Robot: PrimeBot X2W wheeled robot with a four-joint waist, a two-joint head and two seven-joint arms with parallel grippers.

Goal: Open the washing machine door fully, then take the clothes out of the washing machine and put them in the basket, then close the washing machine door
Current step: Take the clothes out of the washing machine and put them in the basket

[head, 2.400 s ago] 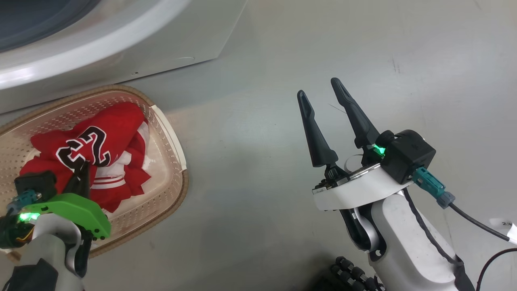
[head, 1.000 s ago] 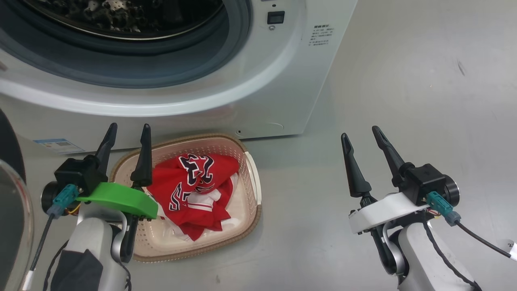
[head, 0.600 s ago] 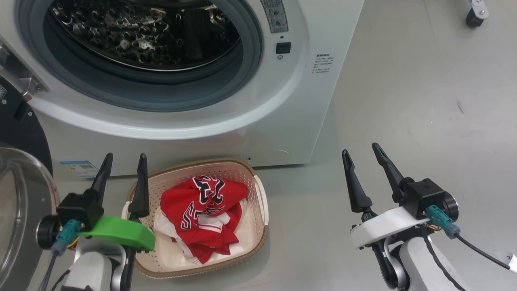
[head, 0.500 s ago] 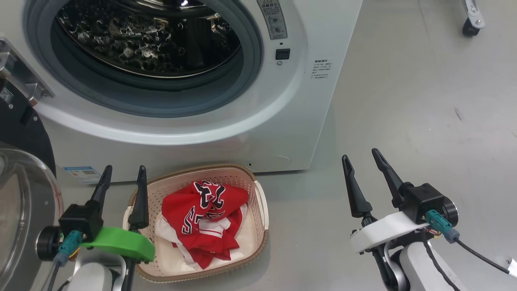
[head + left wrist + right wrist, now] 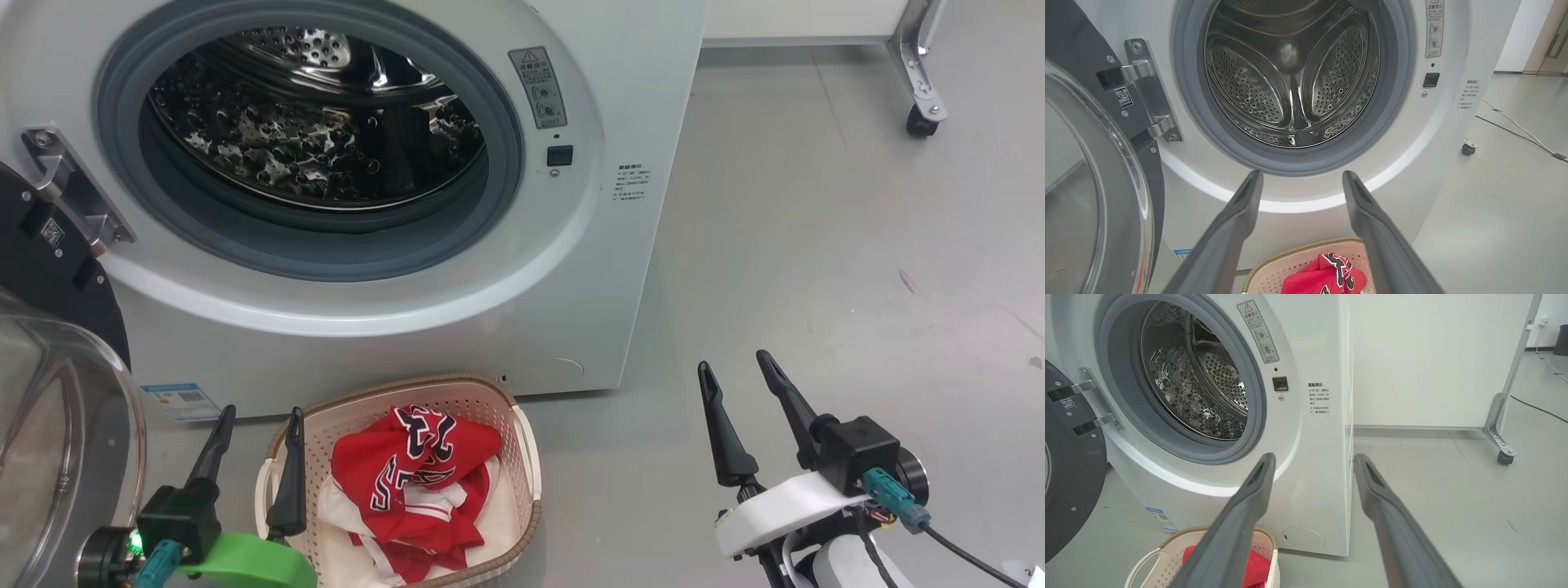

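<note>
The white washing machine (image 5: 620,98) stands before me with its steel drum (image 5: 310,139) bare of clothes. Its black door (image 5: 49,269) with the glass bowl (image 5: 57,441) hangs swung wide open at the left, held by metal hinges (image 5: 1143,94). On the floor below the opening sits the cream basket (image 5: 522,441) holding the red clothes (image 5: 416,482), a numbered jersey on top. My left gripper (image 5: 260,418) is open at the basket's left rim, nothing between its fingers. To the right, over bare floor, my right gripper (image 5: 735,371) is open and holds nothing.
Grey floor (image 5: 857,245) spreads to the right of the machine. A white panel on a metal leg with a caster (image 5: 918,122) stands at the back right. A cable (image 5: 1515,126) runs along the floor further right.
The camera has tilted up, so the drum and door hinge have come into view. The left gripper has opened, the right stays open, and both show lower in the picture; the clothes lie still in the basket.
</note>
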